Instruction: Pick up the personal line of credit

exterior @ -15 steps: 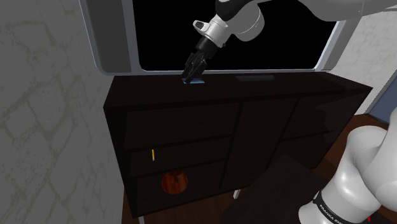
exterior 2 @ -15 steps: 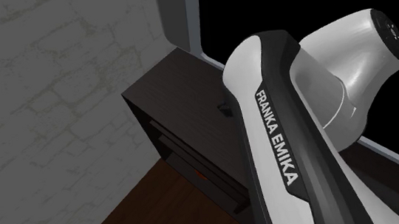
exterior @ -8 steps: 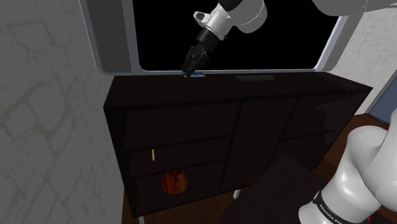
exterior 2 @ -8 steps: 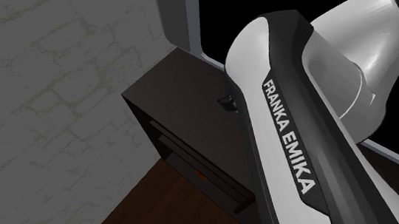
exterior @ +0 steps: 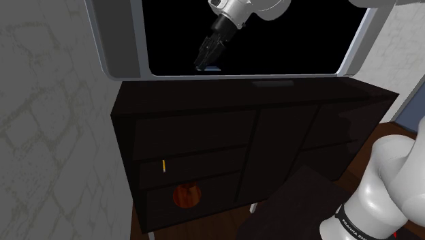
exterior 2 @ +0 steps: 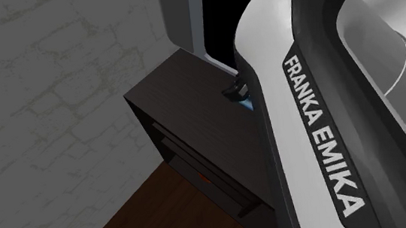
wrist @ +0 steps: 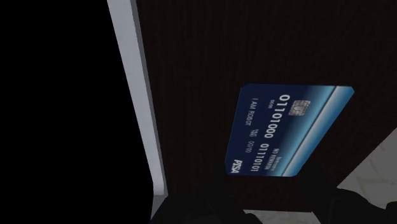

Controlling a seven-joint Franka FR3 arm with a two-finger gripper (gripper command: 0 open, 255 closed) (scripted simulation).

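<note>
Shoulder view, lower right of frame: the white arm base [exterior: 388,198] sits on its dark stand [exterior: 300,204]. Centre of frame: a dark brown sideboard [exterior: 204,129]. A round orange-brown item [exterior: 185,196] sits in its lower left compartment, with a small yellow handle [exterior: 163,165] on the drawer front above. Upper centre: the gripper [exterior: 206,61] points down and to the left, above the sideboard's rear edge. Its fingers stand well apart, with the credit card [exterior: 213,69] held between them. The credit card hangs clear of the sideboard top, against the black area inside the grey window frame [exterior: 119,41].

Wrist view: the black fingers [wrist: 191,207] meet the lower edge of the credit card, which is blue with a chip and white digits. Beyond lie the dark sideboard top and the window frame.

Second exterior view, right of frame: the arm link [exterior 2: 325,144] marked FRANKA EMIKA. At centre, the gripper shows beside it, with a blue sliver of the credit card beneath. Further off, a grey stone wall [exterior 2: 56,92] takes the left and a wood floor [exterior 2: 150,220] the bottom.
</note>
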